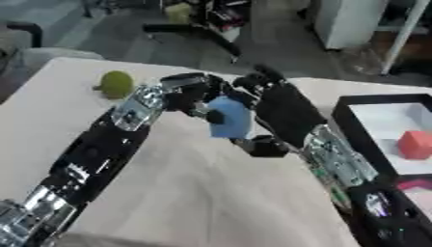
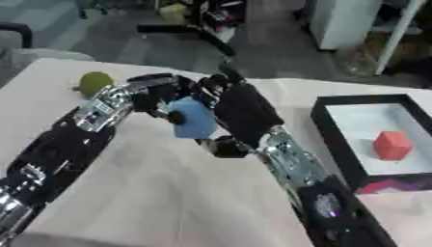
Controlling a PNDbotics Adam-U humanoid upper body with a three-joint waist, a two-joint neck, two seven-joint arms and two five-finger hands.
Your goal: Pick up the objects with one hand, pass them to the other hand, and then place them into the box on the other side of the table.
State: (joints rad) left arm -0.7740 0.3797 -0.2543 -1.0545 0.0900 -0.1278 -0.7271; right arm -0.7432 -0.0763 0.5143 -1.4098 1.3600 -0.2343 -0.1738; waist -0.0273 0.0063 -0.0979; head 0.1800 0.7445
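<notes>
A light blue object [image 1: 229,118] hangs above the middle of the table between my two hands. My left hand [image 1: 190,94] reaches in from the left, its fingers curled round the object's left side. From the right, my right hand [image 1: 283,111] has its palm against the object's right side, fingers stretched up past it and thumb below it. A green round object [image 1: 116,84] lies on the table at the far left. On the right stands the black box [image 2: 325,128] with a white floor, and a red cube [image 2: 391,144] lies inside it.
The beige table [image 1: 211,193] spreads out below both arms, its far edge just behind the hands. Beyond that edge lie floor clutter and a white cabinet [image 1: 350,21]. A pink patch [image 1: 418,185] shows by the box's near wall.
</notes>
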